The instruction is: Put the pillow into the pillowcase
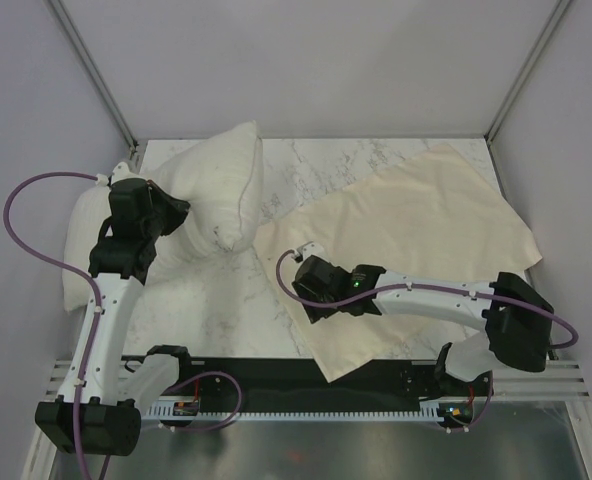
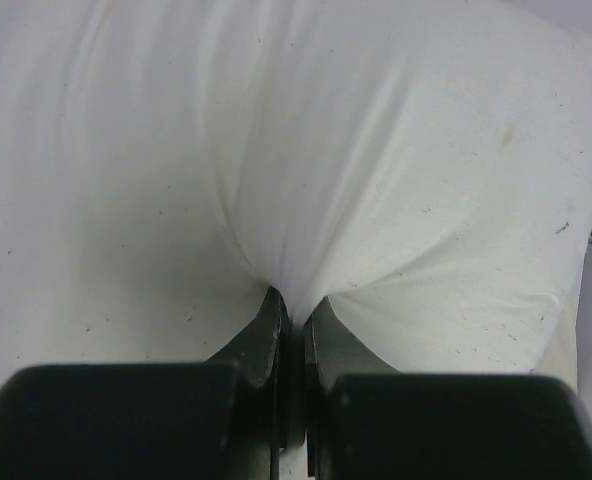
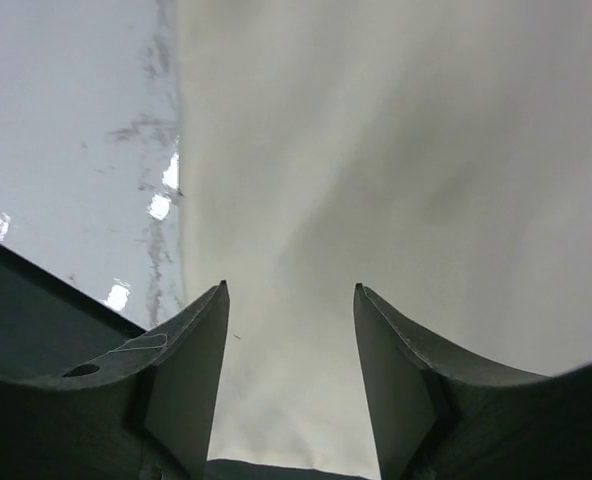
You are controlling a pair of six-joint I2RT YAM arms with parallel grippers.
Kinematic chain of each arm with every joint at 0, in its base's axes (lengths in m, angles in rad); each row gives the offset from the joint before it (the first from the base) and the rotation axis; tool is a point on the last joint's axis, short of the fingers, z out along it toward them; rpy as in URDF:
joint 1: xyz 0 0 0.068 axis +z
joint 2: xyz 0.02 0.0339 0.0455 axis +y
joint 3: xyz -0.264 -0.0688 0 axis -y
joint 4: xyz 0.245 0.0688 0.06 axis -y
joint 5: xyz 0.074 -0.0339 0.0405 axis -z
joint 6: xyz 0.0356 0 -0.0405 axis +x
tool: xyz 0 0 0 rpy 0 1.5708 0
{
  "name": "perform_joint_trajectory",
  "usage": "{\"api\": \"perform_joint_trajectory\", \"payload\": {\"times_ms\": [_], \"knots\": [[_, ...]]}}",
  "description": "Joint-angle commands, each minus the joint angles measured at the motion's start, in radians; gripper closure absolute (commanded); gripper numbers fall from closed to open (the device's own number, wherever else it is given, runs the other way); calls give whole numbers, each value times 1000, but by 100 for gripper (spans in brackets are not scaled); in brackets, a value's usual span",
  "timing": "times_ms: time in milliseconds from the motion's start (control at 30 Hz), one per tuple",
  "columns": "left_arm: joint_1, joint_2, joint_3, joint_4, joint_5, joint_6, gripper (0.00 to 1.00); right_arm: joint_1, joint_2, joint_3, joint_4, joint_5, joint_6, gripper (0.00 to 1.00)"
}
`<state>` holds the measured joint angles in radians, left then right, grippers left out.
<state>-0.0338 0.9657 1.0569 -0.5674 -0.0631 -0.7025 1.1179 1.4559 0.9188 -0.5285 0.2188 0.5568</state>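
Pinching a fold of the pillow (image 1: 221, 190) at upper left of the top view, with left gripper (image 2: 294, 303) clenched on its fabric, bunched up on the marble table (image 1: 346, 160). Hovering over the lower-left edge of the pillowcase (image 1: 426, 215), spread wrinkly at centre right, with right gripper (image 3: 289, 300) released, jaws apart; contact with cloth unclear.

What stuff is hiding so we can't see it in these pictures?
- Top view: the left arm covers part of the pillow.
- Left wrist view: the pillow fills most of the frame, left side cut off; the left gripper pinches its cloth.
- The pillowcase: no view shows which edge is open; the right arm covers its near part.
- Right wrist view: unclear whether the open right gripper touches the cloth.
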Motion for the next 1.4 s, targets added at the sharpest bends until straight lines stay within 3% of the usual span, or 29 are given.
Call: {"api": "perform_joint_trajectory", "payload": {"times_ms": [0,367,733,800,900,1033,1067,1367], "knots": [[31,-28,25,32,-75,23,98,7,70,118,-8,4,-103,39],[31,-27,75,1,-73,40,98,40,245,204,87,-59,-155,53],[31,-44,49,1,-86,38,98,86,327,210,105,-41,-147,52],[31,-47,51,1,-86,40,98,92,328,213,105,-38,-146,55],[31,-51,51,1,-87,40,98,95,320,209,105,-38,-146,68],[31,-55,49,3,-90,41,98,97,317,210,101,-35,-150,88],[31,-53,49,1,-90,41,98,97,313,213,101,-33,-152,100],[31,-55,41,1,-86,43,98,62,202,215,108,-10,-132,100]]}}
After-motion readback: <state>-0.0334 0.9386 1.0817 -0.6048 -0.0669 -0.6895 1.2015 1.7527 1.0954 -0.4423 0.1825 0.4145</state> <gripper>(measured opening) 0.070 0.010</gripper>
